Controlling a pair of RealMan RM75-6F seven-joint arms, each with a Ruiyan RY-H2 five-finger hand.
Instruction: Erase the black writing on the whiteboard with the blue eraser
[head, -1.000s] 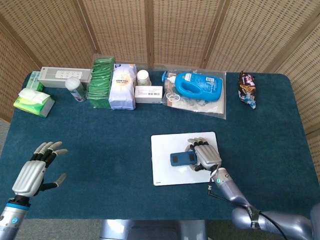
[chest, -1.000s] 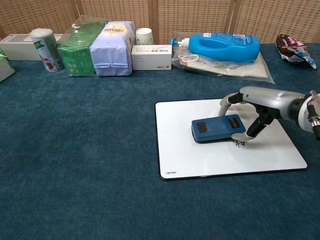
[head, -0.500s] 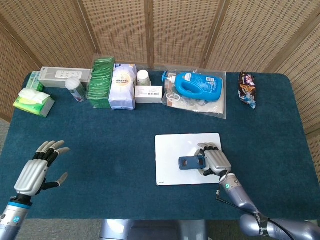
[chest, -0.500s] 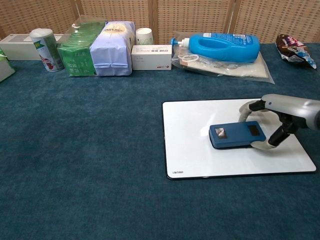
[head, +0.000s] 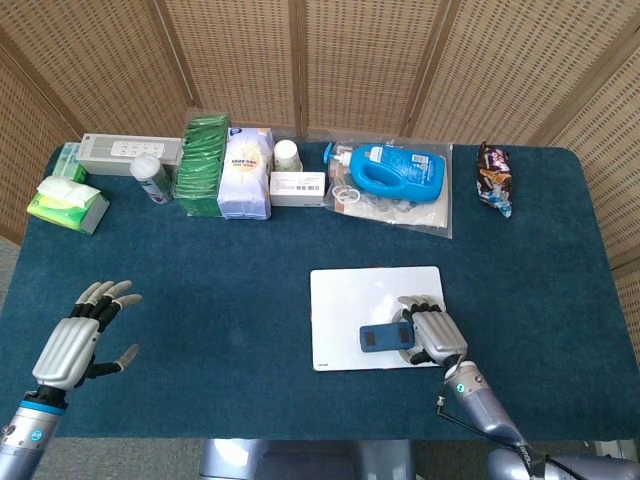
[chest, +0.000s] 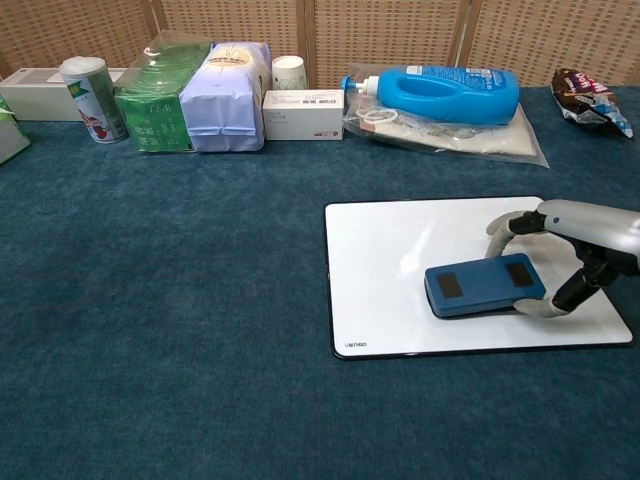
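whiteboard (chest: 385, 260) logo at near-left corner too small to read, right robot hand (chest: 560, 250) grasping blue eraser (chest: 484, 285) flat on board, left robot hand (head: 78, 335) released, fingers spread over counter (chest: 160, 300)

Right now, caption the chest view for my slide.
Right hand holds the blue eraser flat on the whiteboard.

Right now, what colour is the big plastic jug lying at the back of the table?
Bright blue with a white cap; clearest in the chest view.
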